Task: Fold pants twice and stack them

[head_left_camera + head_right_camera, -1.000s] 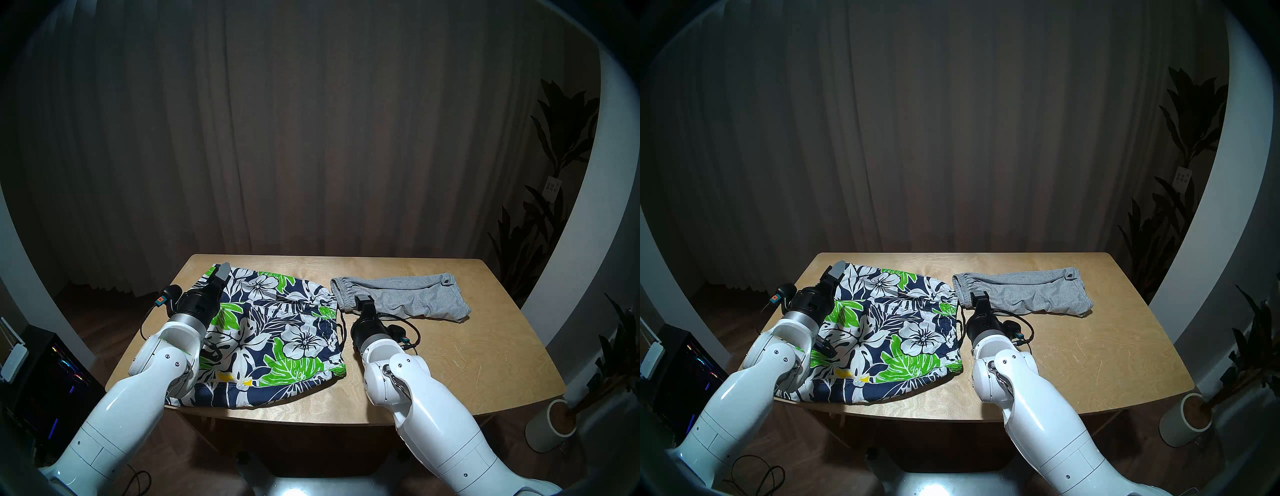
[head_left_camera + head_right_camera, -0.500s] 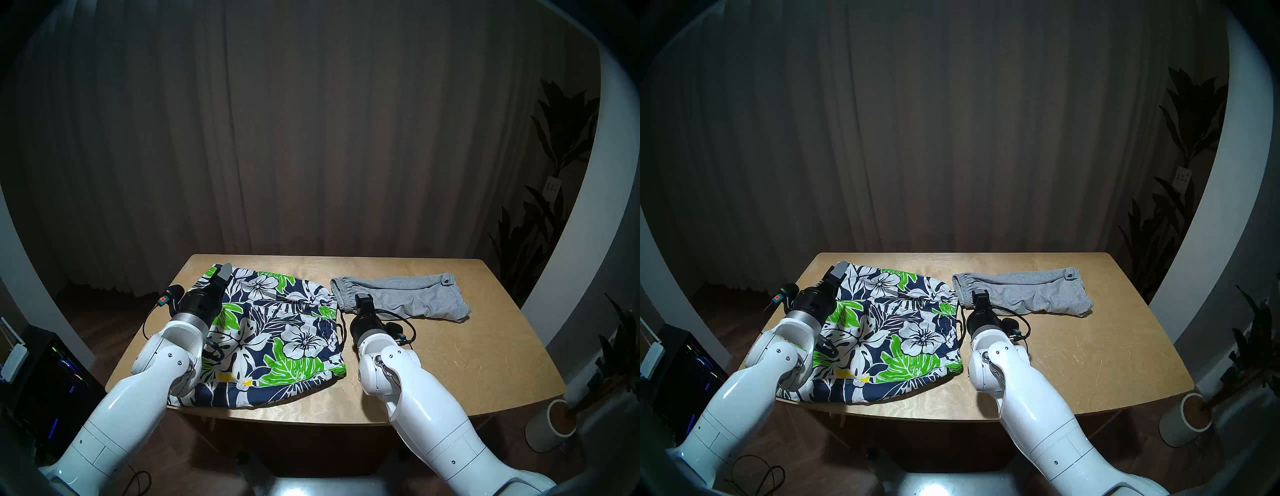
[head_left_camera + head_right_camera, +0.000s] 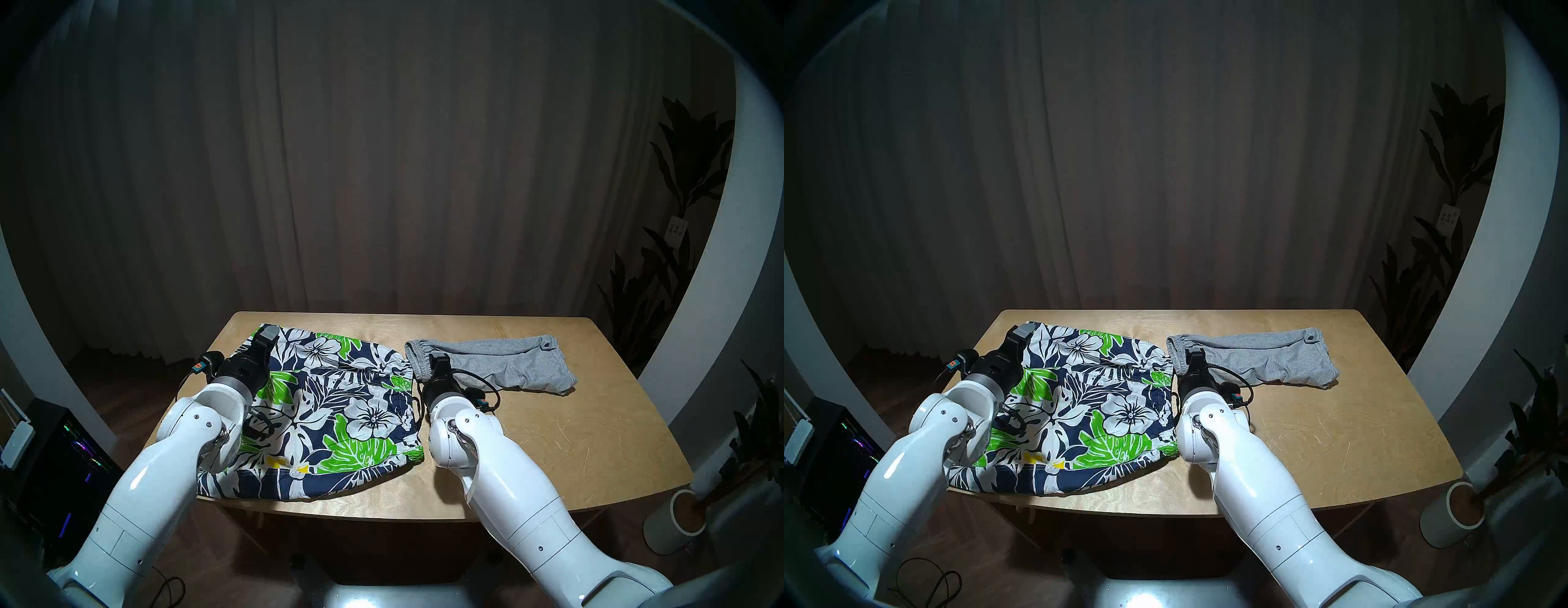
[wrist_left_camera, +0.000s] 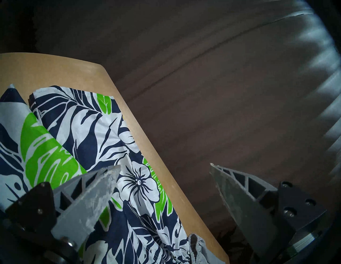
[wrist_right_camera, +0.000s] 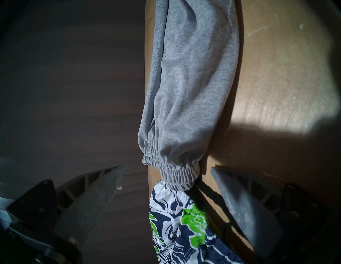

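Backdrop: dark pleated curtain behind a pale wooden table; potted plant on the floor at the right.
Floral shorts: navy with white flowers and green leaves — spread flat on the table's left half, near hem at the front edge, dark drawstring trailing off the right side.
Grey shorts: plain heather grey, lying lengthwise along the far right part of the table; the elastic waistband touches the floral pair's gathered waist in the right wrist view.
Left gripper: fingers spread wide, nothing between them — hovering over the floral pair's far left corner by the table edge.
Right gripper: fingers wide apart, empty, poised above the spot where the two waistbands meet.
Stack: not begun; both pairs lie side by side.
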### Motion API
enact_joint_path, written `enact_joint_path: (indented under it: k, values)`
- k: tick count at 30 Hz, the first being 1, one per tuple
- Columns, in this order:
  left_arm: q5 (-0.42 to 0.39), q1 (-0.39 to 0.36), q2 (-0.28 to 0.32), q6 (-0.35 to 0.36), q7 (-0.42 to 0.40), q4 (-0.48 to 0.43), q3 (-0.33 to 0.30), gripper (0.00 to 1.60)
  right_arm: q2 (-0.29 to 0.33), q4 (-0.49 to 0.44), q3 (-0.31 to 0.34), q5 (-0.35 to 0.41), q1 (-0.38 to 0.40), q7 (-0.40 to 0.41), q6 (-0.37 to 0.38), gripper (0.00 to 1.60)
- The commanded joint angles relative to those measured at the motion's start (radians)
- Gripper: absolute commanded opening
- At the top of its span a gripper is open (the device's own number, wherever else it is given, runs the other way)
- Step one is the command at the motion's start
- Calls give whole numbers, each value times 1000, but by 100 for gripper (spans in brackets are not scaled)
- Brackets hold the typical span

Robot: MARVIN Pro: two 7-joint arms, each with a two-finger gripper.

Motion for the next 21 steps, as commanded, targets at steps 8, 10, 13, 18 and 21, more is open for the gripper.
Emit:
enact_joint_path:
  k: [8,10,13,18,21]
  values:
    - [10,-52,2,7,-13,10,-7,160,-55,55,3,12,52,19,-40,160]
    - [13,-57,0,10,-14,15,-5,160,-56,68,6,18,57,27,-39,160]
    - [17,-63,-2,14,-16,22,0,160,-55,76,6,20,60,40,-44,160]
    - [23,-69,-5,15,-13,26,4,160,-54,96,8,25,68,55,-47,160]
    - [27,-71,-5,16,-9,28,5,160,-61,110,12,29,73,59,-60,160]
